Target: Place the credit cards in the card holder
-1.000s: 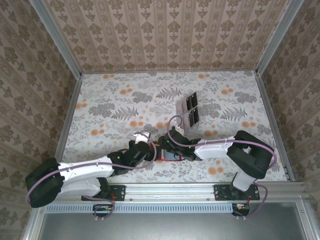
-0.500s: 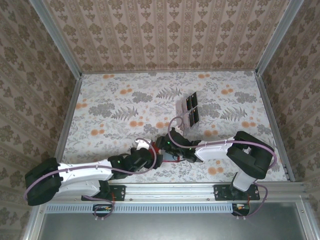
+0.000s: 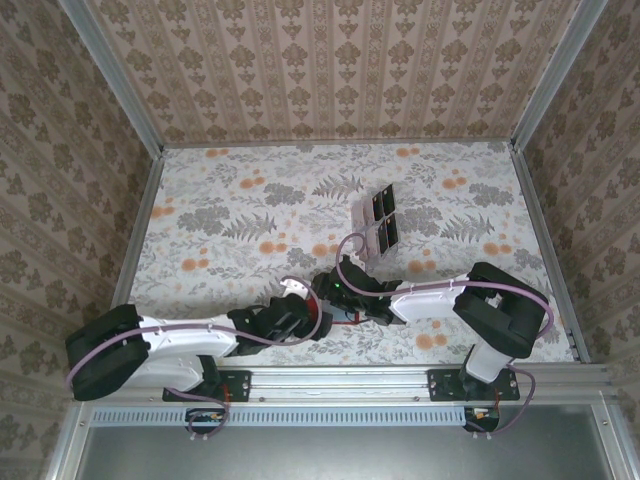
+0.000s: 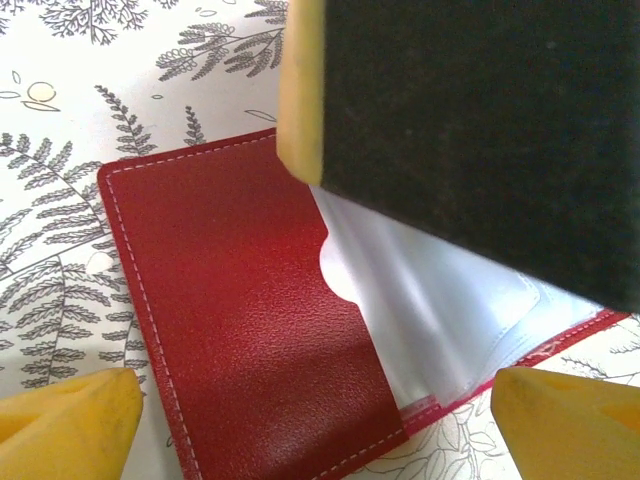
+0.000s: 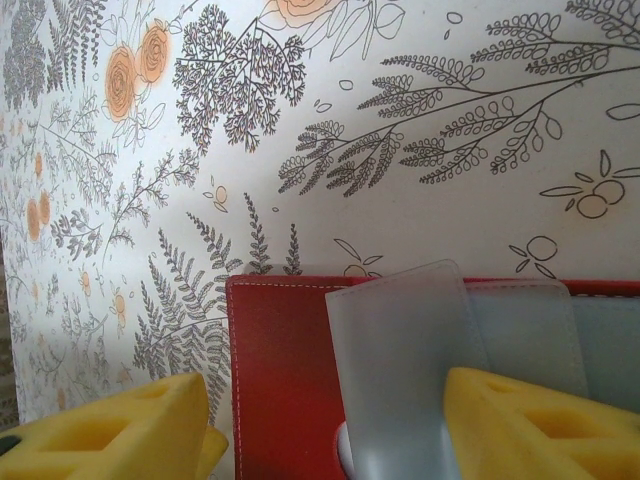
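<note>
The card holder [image 4: 250, 300] is a red wallet lying open on the flowered table, its clear sleeves [image 4: 440, 300] fanned up from the spine. My left gripper [image 4: 320, 430] hovers open over it, yellow fingertips [image 4: 65, 420] wide apart and touching nothing. My right gripper [image 5: 325, 430] is open astride the wallet [image 5: 280, 370], and a frosted sleeve [image 5: 410, 370] stands up between its fingers against the right pad [image 5: 540, 430]. In the top view both grippers, left [image 3: 308, 310] and right [image 3: 332, 293], meet over the wallet [image 3: 343, 318]. The dark credit cards [image 3: 388, 232] stand further back in a clear rack.
The clear rack [image 3: 366, 215] stands behind the right gripper, mid-table. The right gripper's black and yellow finger [image 4: 450, 130] looms over the wallet in the left wrist view. Patterned walls enclose the table; a metal rail [image 3: 340, 378] runs along its near edge.
My left arm has swung right and nearer, bringing its gripper over the wallet's near side. The right arm and wallet have stayed put.
</note>
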`<act>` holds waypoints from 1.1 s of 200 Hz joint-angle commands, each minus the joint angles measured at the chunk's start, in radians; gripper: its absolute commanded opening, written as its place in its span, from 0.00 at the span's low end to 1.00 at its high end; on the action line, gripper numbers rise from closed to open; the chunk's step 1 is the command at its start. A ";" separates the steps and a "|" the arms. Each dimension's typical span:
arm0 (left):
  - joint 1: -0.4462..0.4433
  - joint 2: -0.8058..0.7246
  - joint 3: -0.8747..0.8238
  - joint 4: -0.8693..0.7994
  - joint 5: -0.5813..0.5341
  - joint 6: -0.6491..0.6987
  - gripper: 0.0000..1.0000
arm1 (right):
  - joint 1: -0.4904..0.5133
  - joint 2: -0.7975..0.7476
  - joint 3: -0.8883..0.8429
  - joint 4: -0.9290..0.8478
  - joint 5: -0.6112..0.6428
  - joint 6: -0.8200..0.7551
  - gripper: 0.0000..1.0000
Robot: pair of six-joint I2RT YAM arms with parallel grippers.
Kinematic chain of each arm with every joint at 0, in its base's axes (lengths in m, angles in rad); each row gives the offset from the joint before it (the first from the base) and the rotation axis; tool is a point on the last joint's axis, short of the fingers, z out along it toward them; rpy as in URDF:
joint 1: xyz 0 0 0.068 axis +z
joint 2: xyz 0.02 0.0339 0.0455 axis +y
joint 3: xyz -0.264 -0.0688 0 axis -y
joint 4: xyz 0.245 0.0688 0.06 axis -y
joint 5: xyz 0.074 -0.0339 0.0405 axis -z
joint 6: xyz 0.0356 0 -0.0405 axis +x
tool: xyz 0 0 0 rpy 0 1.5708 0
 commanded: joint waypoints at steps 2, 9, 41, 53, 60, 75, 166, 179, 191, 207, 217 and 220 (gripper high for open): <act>0.014 0.015 0.030 0.020 -0.021 0.015 0.99 | 0.006 0.019 0.000 -0.059 -0.033 0.024 0.66; 0.016 0.019 0.031 0.023 -0.025 0.016 0.99 | 0.006 0.019 0.002 -0.060 -0.034 0.024 0.66; 0.028 0.054 0.037 0.037 -0.025 0.026 0.99 | 0.007 0.019 0.008 -0.063 -0.037 0.024 0.66; 0.030 0.071 0.038 0.043 -0.028 0.029 0.99 | 0.006 0.019 0.011 -0.067 -0.036 0.024 0.66; 0.031 0.079 0.037 0.043 -0.031 0.028 0.99 | 0.006 0.019 0.012 -0.068 -0.036 0.023 0.66; 0.032 0.099 0.035 0.048 -0.037 0.021 0.99 | 0.006 0.019 0.015 -0.068 -0.040 0.024 0.66; 0.033 0.137 0.003 0.023 -0.062 -0.029 0.98 | -0.006 -0.172 0.011 -0.167 0.004 -0.076 0.67; 0.033 0.146 -0.001 0.028 -0.061 -0.034 0.97 | -0.006 -0.214 -0.006 -0.196 0.025 -0.079 0.67; 0.035 0.156 -0.001 0.031 -0.059 -0.037 0.97 | -0.006 -0.243 -0.020 -0.219 0.043 -0.080 0.67; 0.034 0.168 -0.002 0.039 -0.056 -0.037 0.97 | -0.006 -0.253 -0.034 -0.240 0.057 -0.081 0.67; 0.035 0.173 -0.001 0.041 -0.056 -0.037 0.97 | -0.008 -0.253 -0.041 -0.242 0.060 -0.079 0.67; 0.035 0.173 -0.001 0.043 -0.056 -0.037 0.97 | -0.008 -0.253 -0.044 -0.241 0.060 -0.080 0.67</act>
